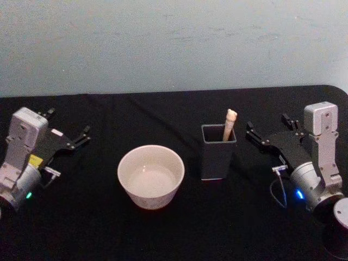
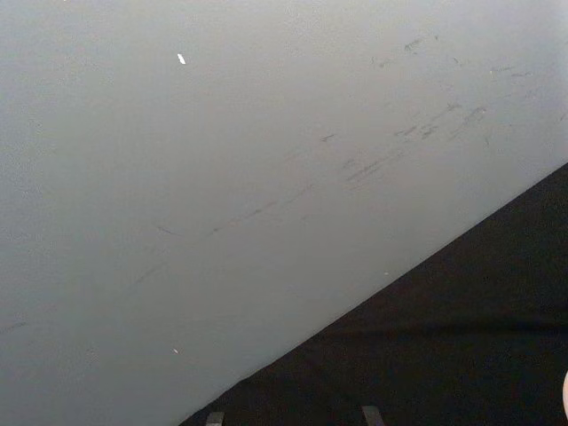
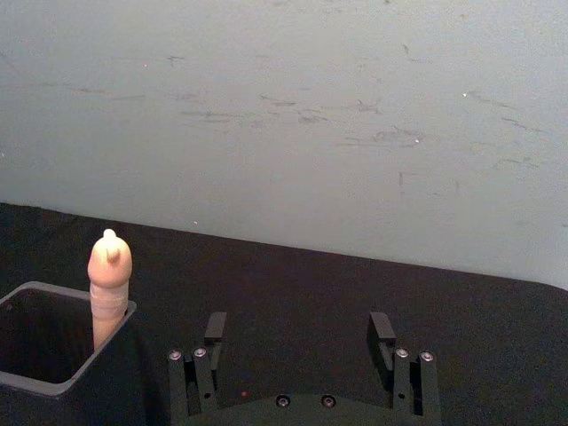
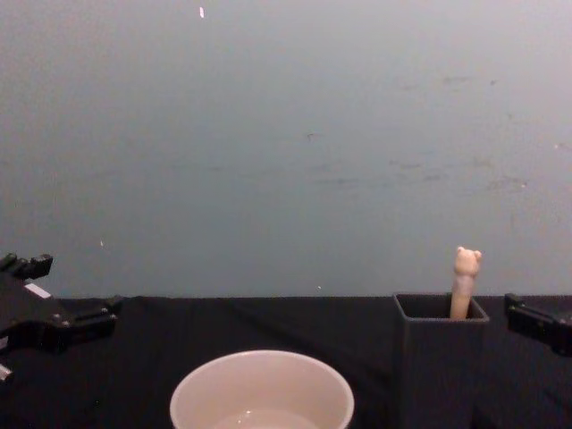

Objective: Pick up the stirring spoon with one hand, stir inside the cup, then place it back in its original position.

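Black table (image 1: 81, 228): cup (image 1: 150, 175), holder (image 1: 218, 151).

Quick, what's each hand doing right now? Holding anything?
Left hand: open, holding nothing, left of the cup.
Right hand: open, holding nothing, beside the holder; the spoon stands inside it.

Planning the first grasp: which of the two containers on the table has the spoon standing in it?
The dark grey square holder, nearer the right hand. The spoon's beige handle sticks out above its rim. The white cup holds no spoon.
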